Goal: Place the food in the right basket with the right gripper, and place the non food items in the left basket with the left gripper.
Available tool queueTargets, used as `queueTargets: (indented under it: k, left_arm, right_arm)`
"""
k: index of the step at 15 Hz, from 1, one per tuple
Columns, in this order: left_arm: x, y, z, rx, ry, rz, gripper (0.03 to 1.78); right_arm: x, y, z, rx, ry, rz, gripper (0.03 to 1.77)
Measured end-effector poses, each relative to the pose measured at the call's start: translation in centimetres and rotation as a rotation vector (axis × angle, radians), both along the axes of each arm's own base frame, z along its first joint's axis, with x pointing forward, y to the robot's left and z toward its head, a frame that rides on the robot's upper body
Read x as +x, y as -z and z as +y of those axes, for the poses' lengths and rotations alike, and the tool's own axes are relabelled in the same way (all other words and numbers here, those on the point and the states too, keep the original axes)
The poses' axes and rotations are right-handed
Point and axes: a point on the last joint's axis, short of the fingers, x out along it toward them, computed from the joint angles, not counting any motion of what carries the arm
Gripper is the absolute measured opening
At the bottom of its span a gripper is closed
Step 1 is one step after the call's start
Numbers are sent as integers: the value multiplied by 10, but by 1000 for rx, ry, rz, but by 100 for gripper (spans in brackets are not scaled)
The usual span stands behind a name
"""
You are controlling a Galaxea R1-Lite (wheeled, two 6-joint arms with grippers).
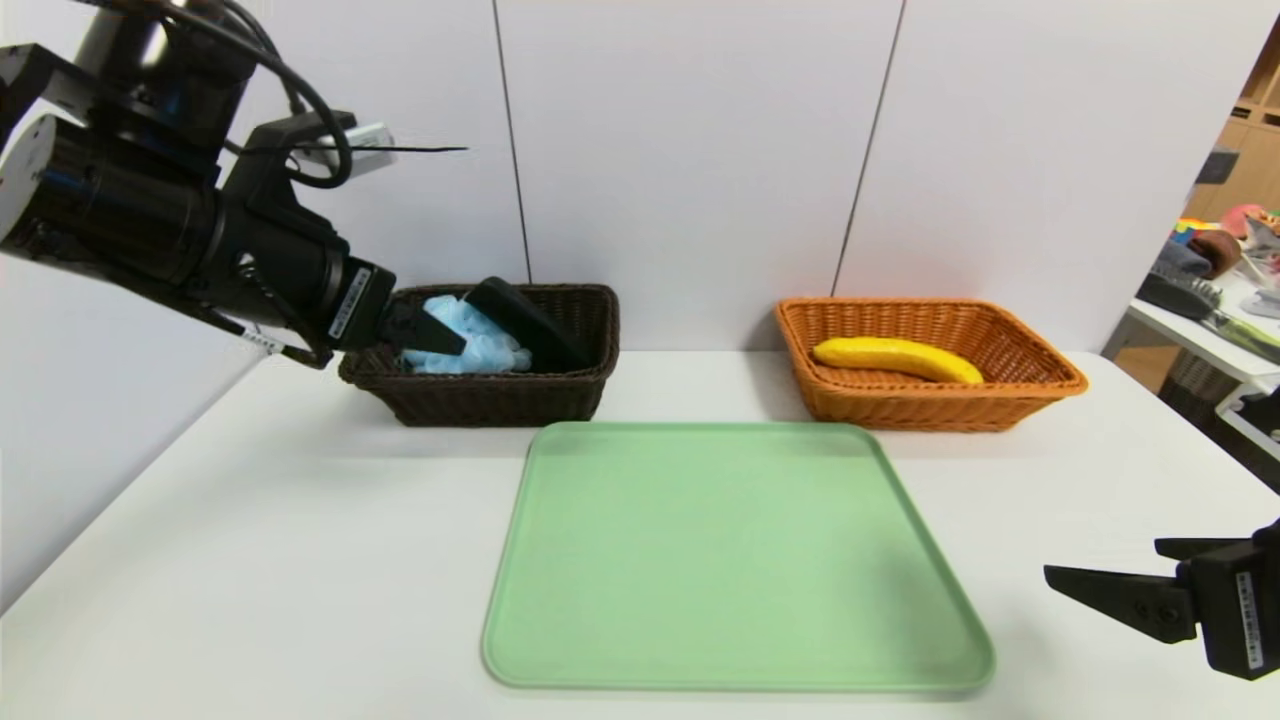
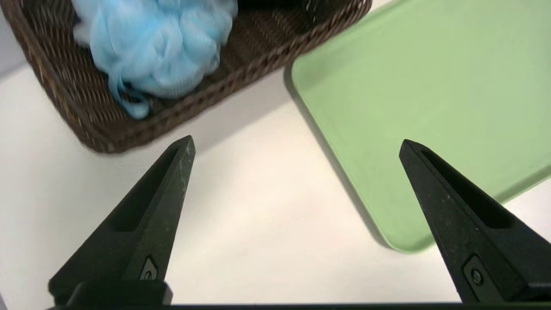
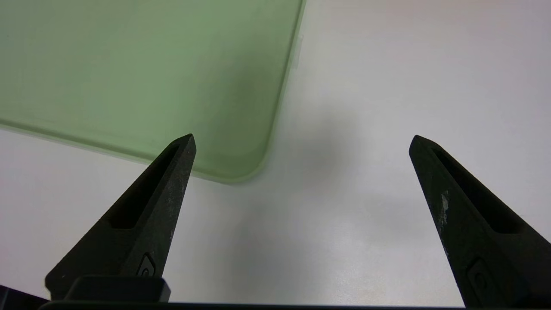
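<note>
Sorting looks complete, judging by where everything lies. The long curved yellow banana (image 1: 897,358) rests inside the rectangular orange woven wicker basket (image 1: 1040,392) at the far right of the white table (image 1: 250,520), lying lengthwise along the basket's floor. The fluffy light-blue mesh bath puff (image 1: 472,340) and the black matte wedge-shaped soft case (image 1: 528,322) both sit in the rectangular dark brown woven wicker basket (image 1: 500,398) at the far left, the case leaning against the puff with one end raised toward the basket's back wall. The flat pale green plastic tray (image 1: 735,560) between and in front of the two baskets carries nothing in any view. The left gripper (image 1: 432,332) hangs in the air at the near left corner of the dark basket, its pointed black fingers (image 2: 163,189) spread wide with nothing between them; the left wrist view looks down past them at bare table, the basket's near edge and a corner of the tray. The right gripper (image 1: 1100,570) sits low at the near right of the table, just beside the tray's near right corner, likewise spread wide and holding nothing. I judge that no item is left to move; only drawing the arms back to rest would remain.
</note>
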Motion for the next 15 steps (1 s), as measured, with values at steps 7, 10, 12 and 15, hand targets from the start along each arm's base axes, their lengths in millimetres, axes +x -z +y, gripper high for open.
queueTargets:
  k: [7,10,12,15]
  left_arm:
    - [-55,26,23,-32,-377,97,169]
    - [-74,35,35,-1,-473,94,169]
    - [-90,40,41,-5,-482,86,169]
    - [-119,46,49,-28,-483,42,169]
  right_arm:
    - [-5,-17,-8,-34,105,-85,171]
    - [-19,-22,-14,-54,151,-131,171]
    - [-36,-22,-18,-57,162,-148,171]
    - [-66,-18,-23,-55,166,-172,171]
